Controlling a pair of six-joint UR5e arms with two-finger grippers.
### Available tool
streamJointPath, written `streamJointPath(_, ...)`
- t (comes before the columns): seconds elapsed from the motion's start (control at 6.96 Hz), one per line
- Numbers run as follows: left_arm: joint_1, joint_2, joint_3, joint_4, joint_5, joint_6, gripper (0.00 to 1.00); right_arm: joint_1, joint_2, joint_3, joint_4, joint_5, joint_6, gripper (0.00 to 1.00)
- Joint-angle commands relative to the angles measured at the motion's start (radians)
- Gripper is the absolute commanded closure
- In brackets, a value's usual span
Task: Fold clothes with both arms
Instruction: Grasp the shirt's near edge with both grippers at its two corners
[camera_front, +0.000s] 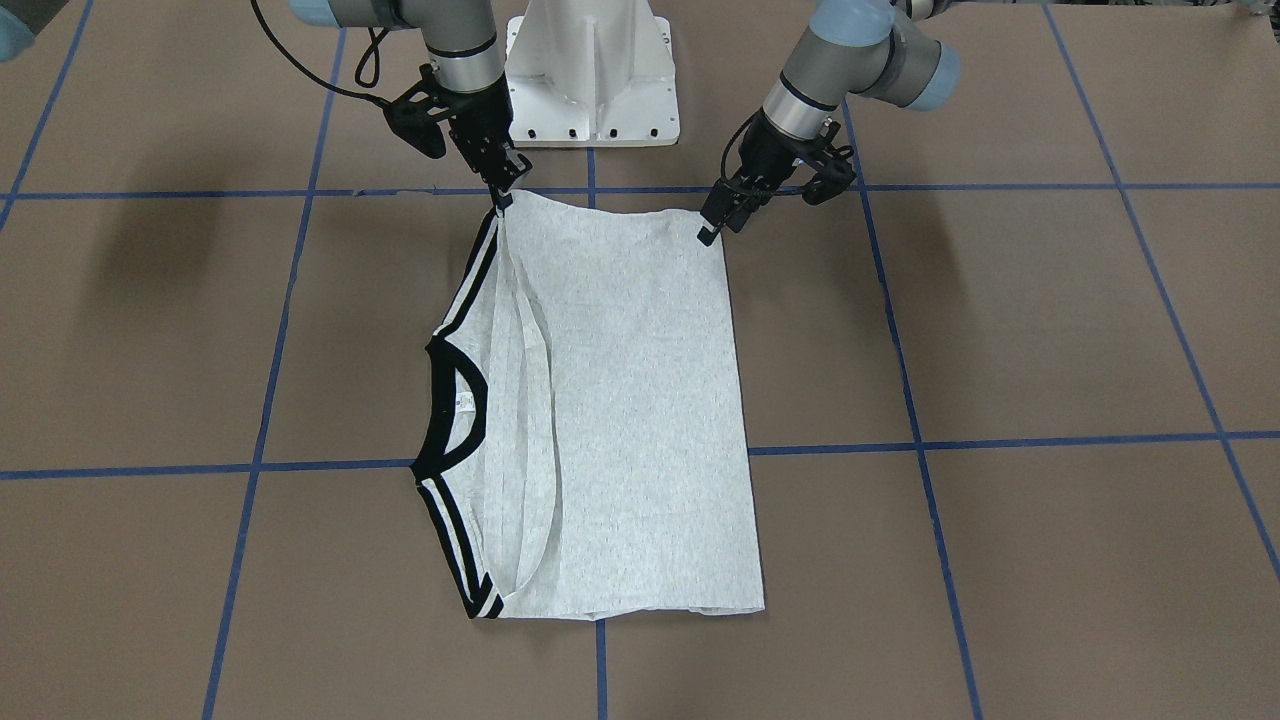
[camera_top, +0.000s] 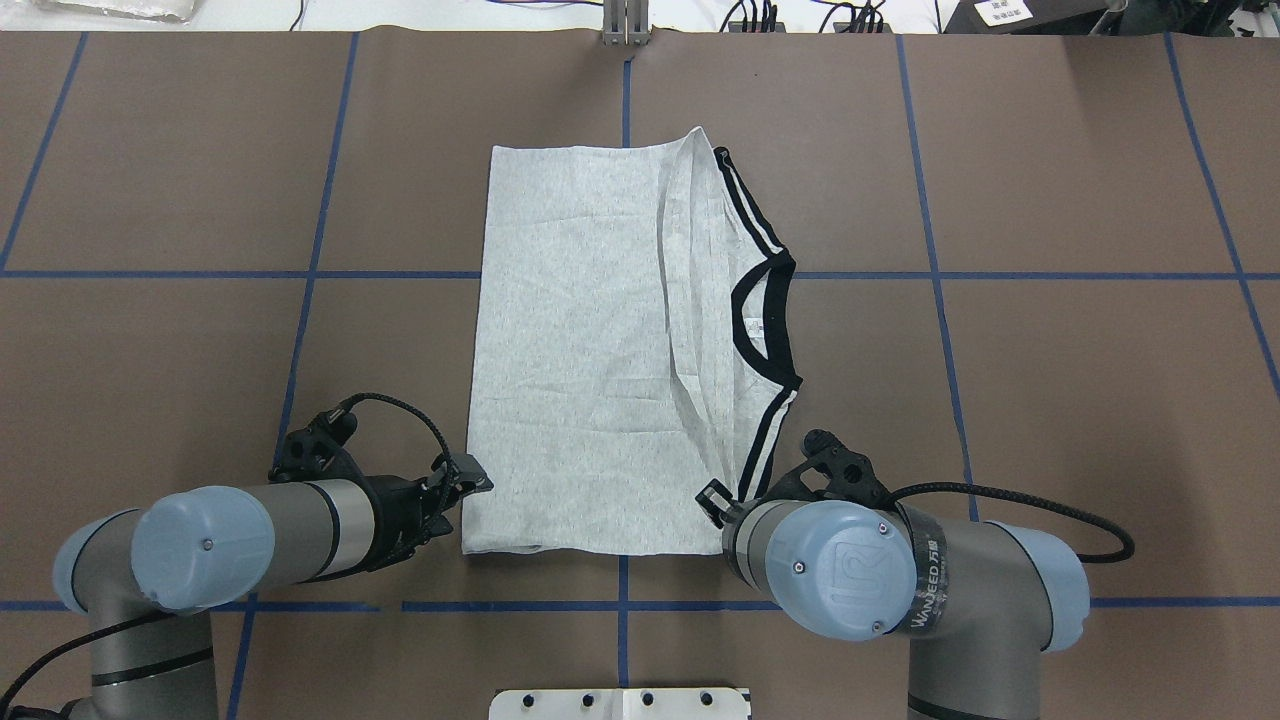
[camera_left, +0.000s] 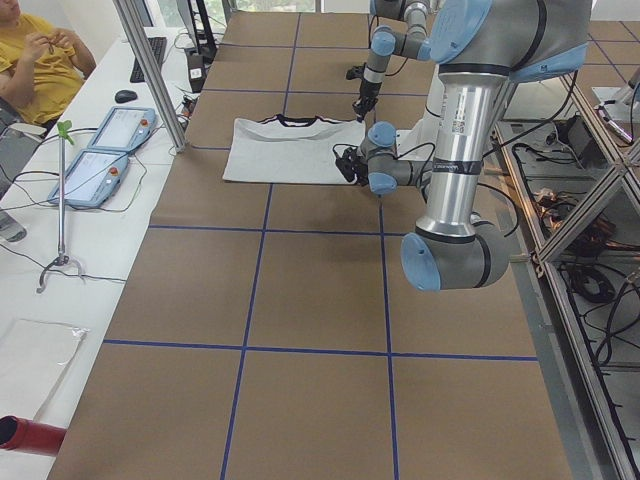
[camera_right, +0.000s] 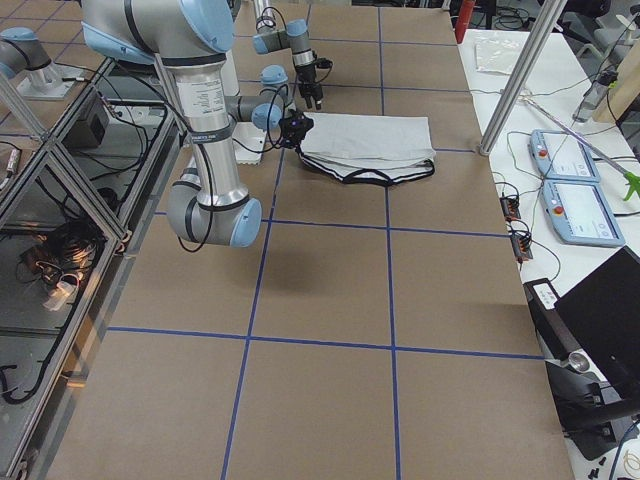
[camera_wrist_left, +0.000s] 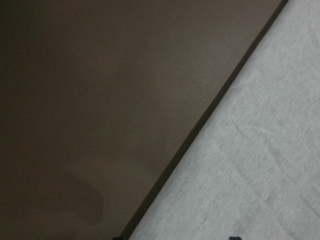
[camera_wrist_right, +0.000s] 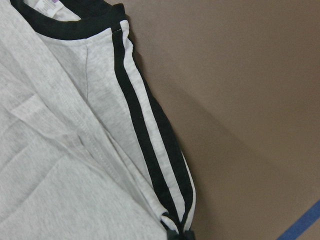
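Nearest me, my right gripper is down at the shirt's near right corner. Its fingers are pressed together on the end of the black shoulder stripes, and the cloth there is drawn up into a small peak. Level with it, my left gripper sits at the near left corner, on the hem side. The wrist view shows two dark tips well apart with the shirt's edge running between them, so I read that one as spread and not yet biting, though those tips are tiny at the frame's bottom. So both tools are on the near short edge, one per corner, and neither has the shorter reach. From there the shirt lies flat on the table and runs straight away from me. Its long axis points at the far side, the black collar bulges out to my right about halfway up, and the sleeves are tucked over the grey back. The far edge is well clear of both grippers. My judgement is that the next fold goes along that axis, with the near edge carried forward over the middle towards the far edge. The left has to pinch first, or its corner will be left behind.
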Motion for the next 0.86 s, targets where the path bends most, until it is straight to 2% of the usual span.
streamJointPath(0.0, 0.033, 0.003, 0.005, 0.004, 0.002, -0.005, 0.33, -0.001, 0.002, 0.001, 0.000, 0.000, -0.001, 1.00)
streamJointPath(0.29, 0.045, 0.004, 0.005, 0.004, 0.002, -0.006, 0.36, -0.001, 0.002, -0.001, 0.000, 0.000, -0.001, 1.00)
streamJointPath(0.43, 0.047, 0.003, 0.004, 0.004, 0.003, -0.006, 0.42, -0.001, 0.003, -0.001, 0.000, 0.000, -0.001, 1.00)
streamJointPath(0.57, 0.048, 0.004, 0.004, 0.011, 0.002, -0.006, 0.76, -0.003, 0.003, -0.001, 0.000, 0.000, -0.001, 1.00)
streamJointPath(0.72, 0.050, 0.003, 0.004, 0.027, 0.002, -0.006, 1.00, -0.004, 0.003, -0.001, 0.000, 0.000, -0.001, 1.00)
